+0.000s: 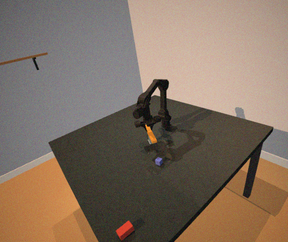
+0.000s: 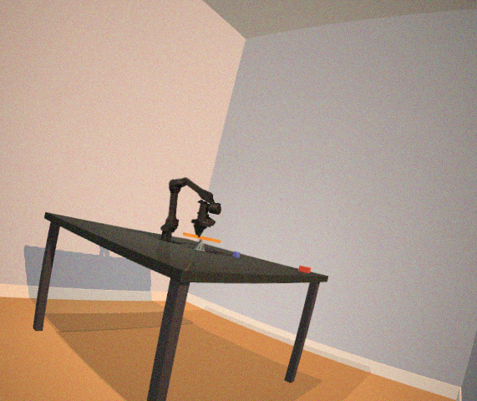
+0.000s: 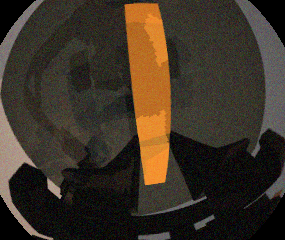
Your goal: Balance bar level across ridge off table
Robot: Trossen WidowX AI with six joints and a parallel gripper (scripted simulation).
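Note:
The orange bar (image 1: 152, 136) (image 2: 213, 240) (image 3: 149, 80) lies lengthwise under my wrist, clear of the table, and looks about parallel to its top. My gripper (image 1: 148, 127) (image 2: 199, 236) (image 3: 153, 136) is shut on the bar, one fingertip on each side of it. The small pale grey ridge (image 1: 149, 141) (image 2: 200, 247) stands on the table directly under the bar, near its middle. The bar is at the ridge's top; whether it touches cannot be told for sure. The bar hides the ridge in the wrist view.
A small blue cube (image 1: 158, 161) (image 2: 235, 254) stands on the dark table (image 1: 107, 172) (image 2: 134, 246), beyond the bar's outer end. A red block (image 1: 125, 230) (image 2: 304, 269) lies far off near the table's far edge from the arm base. Shadows of the arm fall around the ridge.

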